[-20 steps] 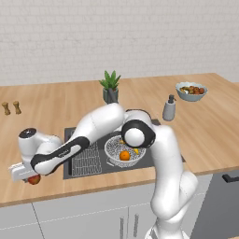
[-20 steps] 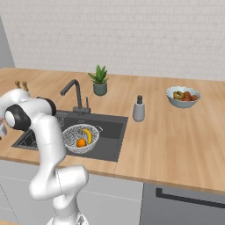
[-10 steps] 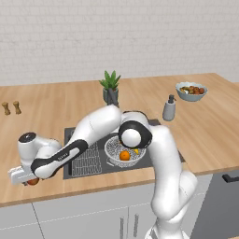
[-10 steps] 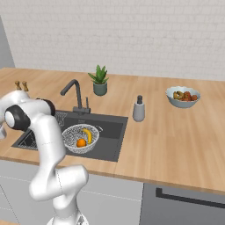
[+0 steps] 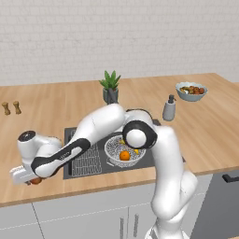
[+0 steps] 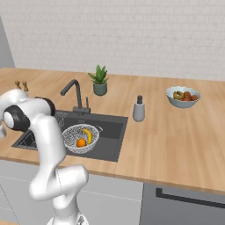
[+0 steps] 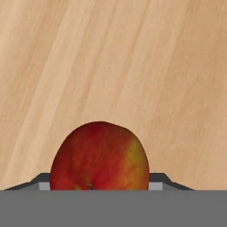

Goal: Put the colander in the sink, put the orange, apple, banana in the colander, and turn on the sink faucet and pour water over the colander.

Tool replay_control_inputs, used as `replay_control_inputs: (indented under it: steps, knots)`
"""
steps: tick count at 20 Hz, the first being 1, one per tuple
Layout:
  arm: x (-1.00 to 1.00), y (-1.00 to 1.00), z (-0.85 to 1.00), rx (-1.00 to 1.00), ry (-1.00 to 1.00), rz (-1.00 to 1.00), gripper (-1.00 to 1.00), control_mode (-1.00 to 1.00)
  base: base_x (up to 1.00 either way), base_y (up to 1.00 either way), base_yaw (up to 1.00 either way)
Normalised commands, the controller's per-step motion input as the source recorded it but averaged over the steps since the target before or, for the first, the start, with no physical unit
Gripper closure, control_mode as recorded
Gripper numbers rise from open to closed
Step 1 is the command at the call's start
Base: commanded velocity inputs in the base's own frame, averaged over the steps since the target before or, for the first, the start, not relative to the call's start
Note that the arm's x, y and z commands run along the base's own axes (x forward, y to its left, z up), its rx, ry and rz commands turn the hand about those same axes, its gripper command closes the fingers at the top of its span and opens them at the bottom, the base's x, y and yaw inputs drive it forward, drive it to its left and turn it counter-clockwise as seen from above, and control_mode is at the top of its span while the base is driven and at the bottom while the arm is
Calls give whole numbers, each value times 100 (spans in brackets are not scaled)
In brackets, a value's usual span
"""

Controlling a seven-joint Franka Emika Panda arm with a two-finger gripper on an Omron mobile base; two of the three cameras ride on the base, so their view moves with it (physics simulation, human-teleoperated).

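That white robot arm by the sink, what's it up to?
It is gathering fruit to wash. The colander already sits in the sink with the orange and the banana inside. The arm has swung down to the counter left of the sink, where its gripper is right at the apple; whether the fingers have closed on it can't be seen. No water runs from the sink faucet.

The white arm rises from its base, bends at a dark joint, and stretches far out and down to the left. The wrist is low, and the hand points down. The pincer (image 5: 32, 179) sits very low there. Its tips are too hidden to tell apart.
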Motion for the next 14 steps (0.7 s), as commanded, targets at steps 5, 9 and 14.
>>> replay_control_inputs:
  steps: [5, 9, 14]
  knots:
    - [-35, -94, 33, 4, 0, 0, 100, -100, 0, 0, 0]
    - [-32, -99, 46, 6, 0, 0, 100, -100, 0, 0, 0]
    - [-17, -100, 49, 8, 8, 0, 100, -100, 0, 0, 0]
